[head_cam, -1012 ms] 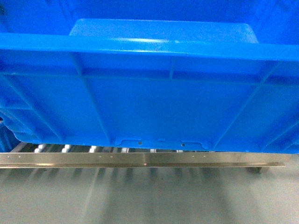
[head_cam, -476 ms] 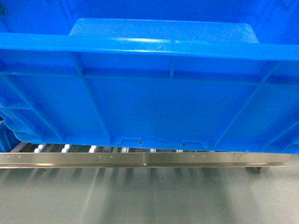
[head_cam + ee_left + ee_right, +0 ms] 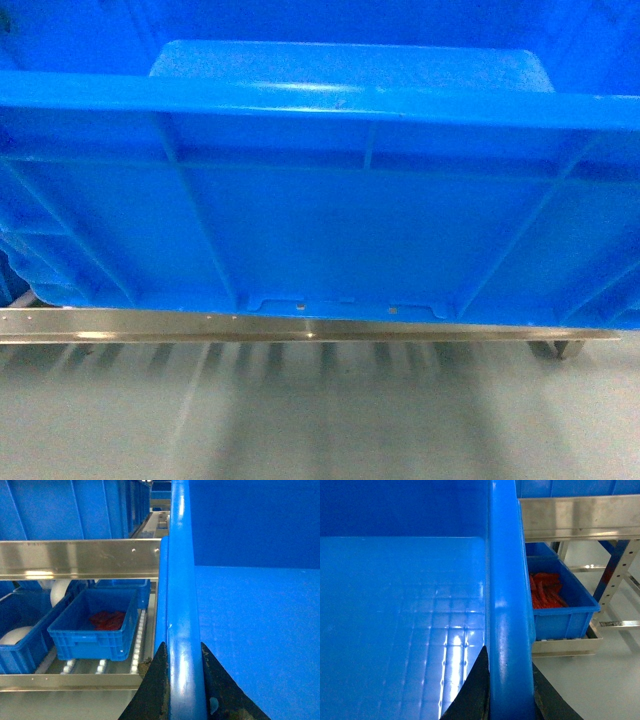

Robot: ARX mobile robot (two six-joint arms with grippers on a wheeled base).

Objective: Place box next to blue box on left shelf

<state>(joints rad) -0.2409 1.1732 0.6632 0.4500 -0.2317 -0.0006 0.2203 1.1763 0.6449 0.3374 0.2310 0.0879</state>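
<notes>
Ok so compared with a second ago the crate (image 3: 330,210) has dropped or slid forward a touch: the little white rollers I could see under its bottom edge are now hidden, and the front steel rail (image 3: 300,328) of the left shelf sits right against the bottom of the near wall. I read that as the crate being over the rack and about to land on it, so we're near the end of the placing step.

Both arms have it by the rim. Left gripper (image 3: 185,680) has its fingers clamped on the left rim, one inside, one outside; right gripper (image 3: 507,690) does the same on the right rim.

The crate is level, open side up, long axis running left to right across the head view, near wall facing me. Left wrist cam shows a smaller blue bin (image 3: 95,625) with red stuff one level down.
</notes>
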